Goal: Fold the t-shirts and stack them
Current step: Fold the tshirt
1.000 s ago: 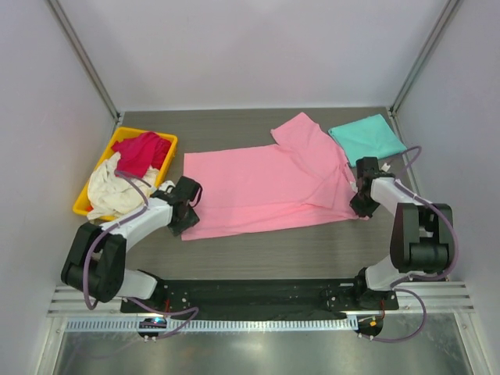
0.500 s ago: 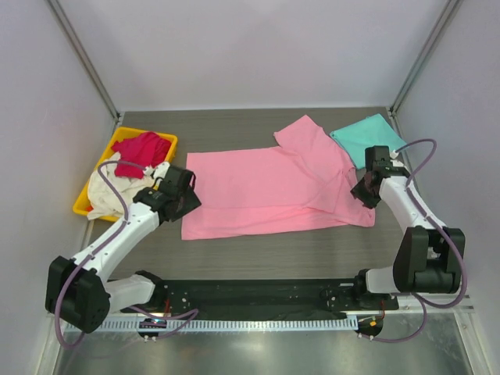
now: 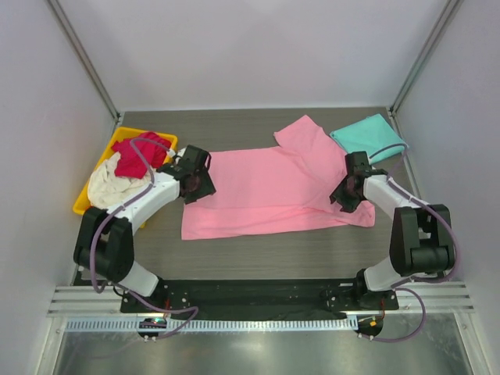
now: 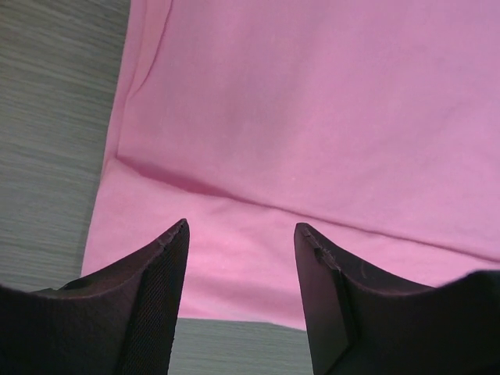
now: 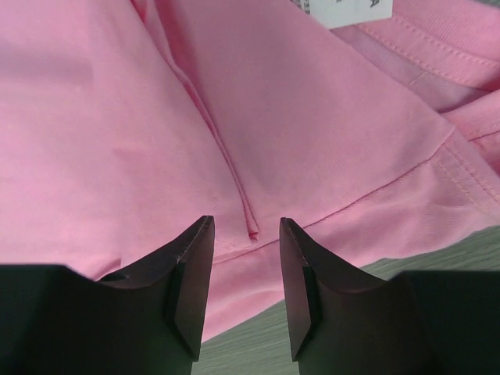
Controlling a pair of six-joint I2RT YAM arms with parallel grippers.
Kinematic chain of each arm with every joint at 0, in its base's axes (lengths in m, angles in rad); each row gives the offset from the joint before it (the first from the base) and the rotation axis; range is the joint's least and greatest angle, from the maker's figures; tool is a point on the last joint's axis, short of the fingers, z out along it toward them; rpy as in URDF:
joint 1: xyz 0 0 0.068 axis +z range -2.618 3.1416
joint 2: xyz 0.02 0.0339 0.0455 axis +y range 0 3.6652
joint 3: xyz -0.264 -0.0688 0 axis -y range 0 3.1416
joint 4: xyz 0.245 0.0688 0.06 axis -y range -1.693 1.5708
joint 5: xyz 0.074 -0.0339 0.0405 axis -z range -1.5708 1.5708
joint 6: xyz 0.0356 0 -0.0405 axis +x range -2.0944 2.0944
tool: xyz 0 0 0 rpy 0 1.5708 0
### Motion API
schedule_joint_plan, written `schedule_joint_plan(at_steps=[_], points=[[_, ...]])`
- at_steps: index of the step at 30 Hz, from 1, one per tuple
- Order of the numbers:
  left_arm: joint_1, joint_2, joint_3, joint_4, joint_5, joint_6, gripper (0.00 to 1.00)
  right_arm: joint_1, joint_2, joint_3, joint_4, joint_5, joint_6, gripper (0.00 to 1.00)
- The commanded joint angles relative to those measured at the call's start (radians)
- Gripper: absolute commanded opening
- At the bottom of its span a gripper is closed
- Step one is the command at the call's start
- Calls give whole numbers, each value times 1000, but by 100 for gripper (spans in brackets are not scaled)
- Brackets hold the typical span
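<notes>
Hovering left gripper (image 4: 241, 230): my jaws stand partly apart above the left edge of the pink t-shirt (image 3: 266, 191), gripping nothing.
Right gripper (image 5: 246, 223): my jaws are partly parted over a crease near the shirt's right end, with nothing held.
Pink t-shirt: spread flat across the middle of the table (image 3: 258, 254), one sleeve reaching far right.
Teal t-shirt (image 3: 367, 137): folded, far right corner, just beside that sleeve.
Red t-shirt (image 3: 141, 152), cream t-shirt (image 3: 108, 187): heaped in the yellow bin (image 3: 80, 205), left side.
</notes>
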Motion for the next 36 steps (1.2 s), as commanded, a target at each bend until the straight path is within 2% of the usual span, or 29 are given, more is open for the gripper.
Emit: schedule_joint_plan(at_steps=[1,5,9,12,16,23,31,34,36], points=[[27,90,65,26,12,32,58,13,13,-22,63,-10,40,45],[45,163,88,-5,-10,29,57,27,34,-45,104,-20,70,45],[45,171,71,5,-40,11,57,38,56,-51,120,-25,76,43],[45,177,64,2,-69,8,56,38,59,-51,129,-19,74,38],[45,186,64,-25,-171,0,56,40,59,-36,132,-23,74,23],[45,215,44,-58,-230,-55,56,46,54,13,144,-48,57,2],[47,246,11,-57,-263,-93,56,79,117,134,131,-76,-1,1],[47,247,10,-60,-266,-94,56,89,140,170,95,-47,-9,8],[47,238,11,-61,-267,-92,55,89,151,179,68,-24,-12,9]])
